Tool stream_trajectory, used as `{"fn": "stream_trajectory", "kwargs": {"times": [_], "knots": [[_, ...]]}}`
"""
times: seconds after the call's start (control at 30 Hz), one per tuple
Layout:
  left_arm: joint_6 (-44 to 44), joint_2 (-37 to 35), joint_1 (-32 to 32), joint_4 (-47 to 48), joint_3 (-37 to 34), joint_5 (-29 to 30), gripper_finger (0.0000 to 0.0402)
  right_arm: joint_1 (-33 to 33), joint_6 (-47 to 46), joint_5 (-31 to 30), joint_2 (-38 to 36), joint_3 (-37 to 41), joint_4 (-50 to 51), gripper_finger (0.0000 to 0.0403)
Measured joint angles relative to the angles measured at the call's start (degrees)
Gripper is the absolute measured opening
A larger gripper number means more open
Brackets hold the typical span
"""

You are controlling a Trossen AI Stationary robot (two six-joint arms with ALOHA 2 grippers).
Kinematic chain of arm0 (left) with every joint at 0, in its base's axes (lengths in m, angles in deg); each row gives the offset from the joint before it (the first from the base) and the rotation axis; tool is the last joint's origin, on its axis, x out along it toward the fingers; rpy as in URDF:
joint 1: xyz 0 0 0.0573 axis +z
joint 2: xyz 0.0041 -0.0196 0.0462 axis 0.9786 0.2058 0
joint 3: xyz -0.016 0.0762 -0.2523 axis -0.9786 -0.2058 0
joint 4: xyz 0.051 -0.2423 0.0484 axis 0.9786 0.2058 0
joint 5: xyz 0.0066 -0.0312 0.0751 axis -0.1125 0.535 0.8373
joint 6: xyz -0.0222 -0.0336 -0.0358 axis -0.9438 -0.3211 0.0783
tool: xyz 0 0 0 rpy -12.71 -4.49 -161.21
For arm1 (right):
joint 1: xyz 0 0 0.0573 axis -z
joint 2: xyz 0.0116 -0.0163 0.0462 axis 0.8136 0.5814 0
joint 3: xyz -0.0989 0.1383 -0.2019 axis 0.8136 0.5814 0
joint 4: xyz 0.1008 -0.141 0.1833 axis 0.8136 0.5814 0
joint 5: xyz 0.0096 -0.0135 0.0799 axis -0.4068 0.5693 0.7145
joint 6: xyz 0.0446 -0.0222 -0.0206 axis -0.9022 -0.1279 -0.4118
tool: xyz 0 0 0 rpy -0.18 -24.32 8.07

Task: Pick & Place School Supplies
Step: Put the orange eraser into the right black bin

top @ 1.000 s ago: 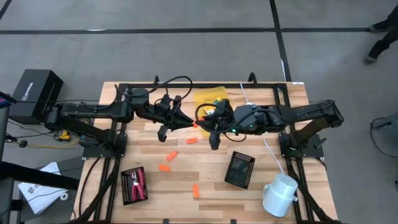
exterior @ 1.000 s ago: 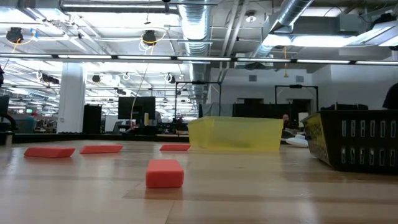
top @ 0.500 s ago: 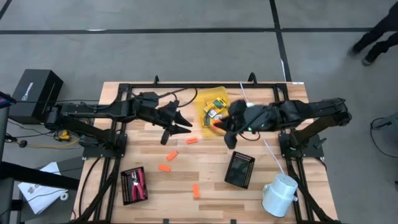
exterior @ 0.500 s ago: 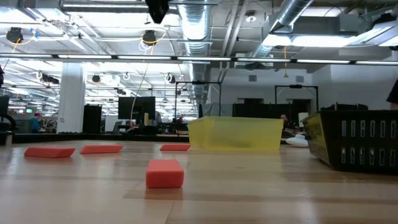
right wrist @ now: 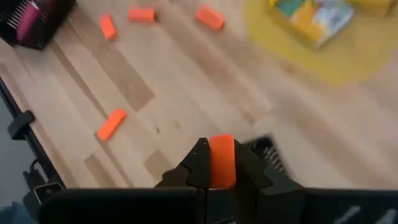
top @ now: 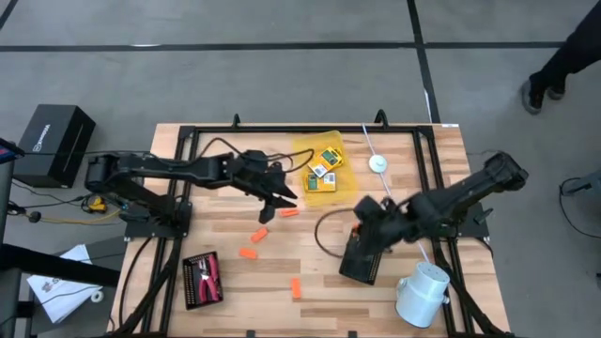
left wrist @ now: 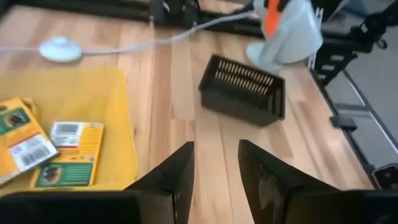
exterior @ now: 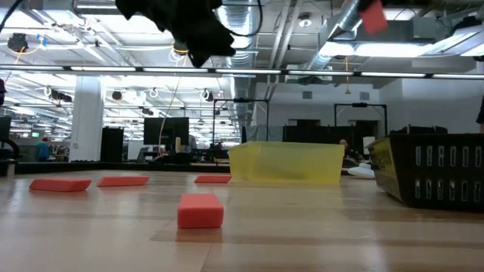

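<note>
Now the right hand point(right wrist: 216, 163), clenched on an orange stick point(right wrist: 221, 160), hangs over the black tray point(top: 362, 255); releasing off-centre could bounce it onto the bench point(top: 319, 277).

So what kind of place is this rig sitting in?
Likely an open-plan lab or industrial workspace: the low view shows exposed ceiling ducts, strip lighting and rows of monitors behind the wooden table; the high view shows a bare concrete floor.
</note>
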Motion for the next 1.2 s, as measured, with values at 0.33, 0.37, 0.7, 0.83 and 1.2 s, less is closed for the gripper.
{"fn": "stream_trajectory", "kwargs": {"times": [0.33, 0.37, 0.7, 0.83, 1.2], "knots": [[0.03, 3.87, -1.18, -2.67, -0.02, -0.35, 0.0116, -5.85, -14.29, 0.37, 0.02, 15.11, -16.13, 0.0025], [0.02, 3.84, -1.18, -2.76, 0.0, -0.35, 0.0115, -6.15, -15.04, 0.37, 0.02, 15.94, -16.86, 0.0025], [-0.14, 3.84, -0.98, -3.06, -0.01, -0.29, 0.0113, -7.05, -16.51, 1.77, 0.02, 20.18, -20.96, 0.0025], [-0.14, 3.84, -0.98, -3.19, 0.0, -0.28, 0.0111, -7.05, -16.65, 2.33, 0.0, 21.15, -21.77, 0.0025], [-0.16, 3.84, -0.98, -3.43, 0.0, -0.28, 0.0113, -6.92, -18.55, 4.72, 0.0, 27.23, -30.84, 0.0025]]}}
